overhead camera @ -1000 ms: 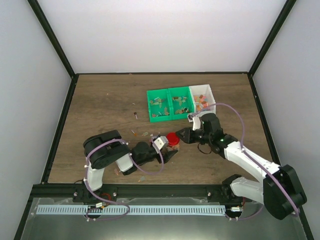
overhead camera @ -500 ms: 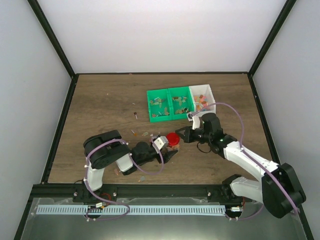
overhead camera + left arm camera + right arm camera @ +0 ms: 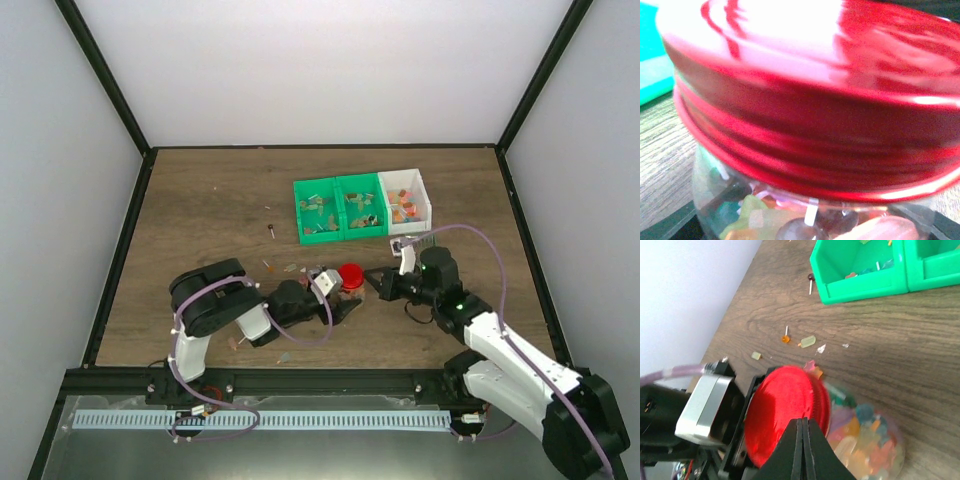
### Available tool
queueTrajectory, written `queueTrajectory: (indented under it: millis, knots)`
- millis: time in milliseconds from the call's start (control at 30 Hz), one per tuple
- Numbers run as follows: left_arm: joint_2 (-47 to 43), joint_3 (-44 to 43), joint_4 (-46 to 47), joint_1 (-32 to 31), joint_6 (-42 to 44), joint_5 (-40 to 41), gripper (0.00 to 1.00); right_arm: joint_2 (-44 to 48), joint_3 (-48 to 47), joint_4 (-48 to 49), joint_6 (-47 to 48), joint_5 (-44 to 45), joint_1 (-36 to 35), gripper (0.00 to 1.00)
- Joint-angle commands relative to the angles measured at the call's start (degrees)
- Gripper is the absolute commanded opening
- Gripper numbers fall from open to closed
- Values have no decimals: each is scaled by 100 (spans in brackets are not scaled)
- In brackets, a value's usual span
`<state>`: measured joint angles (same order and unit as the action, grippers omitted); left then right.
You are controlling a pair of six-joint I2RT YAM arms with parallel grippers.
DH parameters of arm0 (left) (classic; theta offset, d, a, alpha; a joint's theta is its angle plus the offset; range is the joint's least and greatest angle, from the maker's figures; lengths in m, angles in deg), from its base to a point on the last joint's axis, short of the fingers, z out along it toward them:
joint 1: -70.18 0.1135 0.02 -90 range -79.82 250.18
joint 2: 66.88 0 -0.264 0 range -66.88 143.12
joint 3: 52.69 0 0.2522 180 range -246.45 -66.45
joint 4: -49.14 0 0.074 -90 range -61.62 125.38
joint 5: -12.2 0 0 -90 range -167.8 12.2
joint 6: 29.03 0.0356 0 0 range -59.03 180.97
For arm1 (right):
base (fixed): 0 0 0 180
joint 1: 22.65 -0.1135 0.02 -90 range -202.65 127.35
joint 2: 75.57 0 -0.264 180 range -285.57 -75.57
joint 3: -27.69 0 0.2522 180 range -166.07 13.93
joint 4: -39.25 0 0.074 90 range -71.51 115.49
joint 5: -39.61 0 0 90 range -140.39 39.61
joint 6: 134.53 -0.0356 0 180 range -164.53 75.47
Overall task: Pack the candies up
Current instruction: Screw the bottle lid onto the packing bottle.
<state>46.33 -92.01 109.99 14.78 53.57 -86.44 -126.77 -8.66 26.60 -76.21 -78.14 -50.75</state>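
A clear glass jar (image 3: pixel 867 437) full of mixed-colour candies (image 3: pixel 790 220) carries a round red lid (image 3: pixel 350 275). My left gripper (image 3: pixel 346 298) is shut on the jar's body, and the lid (image 3: pixel 810 100) fills the left wrist view. My right gripper (image 3: pixel 383 285) is shut and empty, just right of the jar. In the right wrist view its closed tips (image 3: pixel 802 437) sit in front of the lid (image 3: pixel 782 415). A few loose candies (image 3: pixel 808 341) lie on the wooden table beyond the jar.
Two green bins (image 3: pixel 340 208) and a white bin (image 3: pixel 405 195) holding more candies stand at the back centre. Small candies and a lollipop (image 3: pixel 271 231) are scattered left of the bins. Black frame rails edge the table.
My right gripper has drawn back from the red lid, to the right and nearer the table's front edge. The left gripper still holds the jar in nearly the same spot.
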Motion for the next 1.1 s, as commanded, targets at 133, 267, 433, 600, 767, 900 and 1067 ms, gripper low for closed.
queueTrajectory:
  millis: [133,267,433,600,767,900,1067]
  knots:
    - [432,-138,-1294,121,-482,254,69,686,341,-1129,-208,-905,-275,1]
    - [426,48,-1059,119,-499,187,69,828,101,-1382,-91,-467,-267,1]
    - [330,369,-1000,117,-414,108,69,468,-328,-1347,39,-19,-120,10]
    - [222,570,-1107,108,-178,-59,69,-183,-615,-812,188,-18,-29,20]
    - [146,562,-1395,108,8,-84,69,-852,-950,-464,468,-163,-25,22]
    - [66,522,-1545,113,111,-60,69,-1246,-1091,-195,581,-329,-29,22]
    - [70,507,-1573,109,142,-58,69,-1357,-1301,-217,645,-204,-31,22]
